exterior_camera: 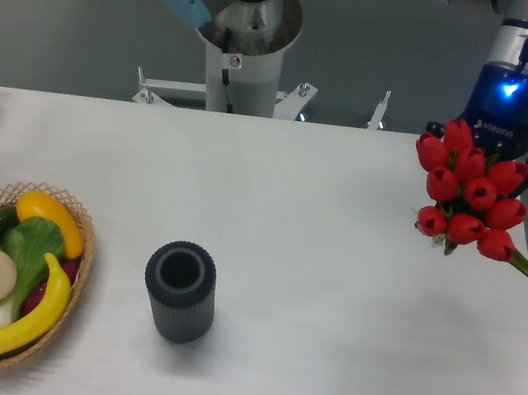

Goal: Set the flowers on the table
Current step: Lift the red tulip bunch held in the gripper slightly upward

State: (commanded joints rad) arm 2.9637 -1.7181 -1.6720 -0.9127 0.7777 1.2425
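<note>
Red flowers (469,196) hang over the white counter's (333,270) far right edge, under the pincer (493,145), which holds them. A dark ribbed vase (180,290) and fruit basket (70,266) stand well apart.

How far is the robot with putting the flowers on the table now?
Done: the flowers are out of the dark vase, which stands empty. In hand: the gripper holds the bunch above the table's far right part. Left: lower it, lay it down, and release.
</note>
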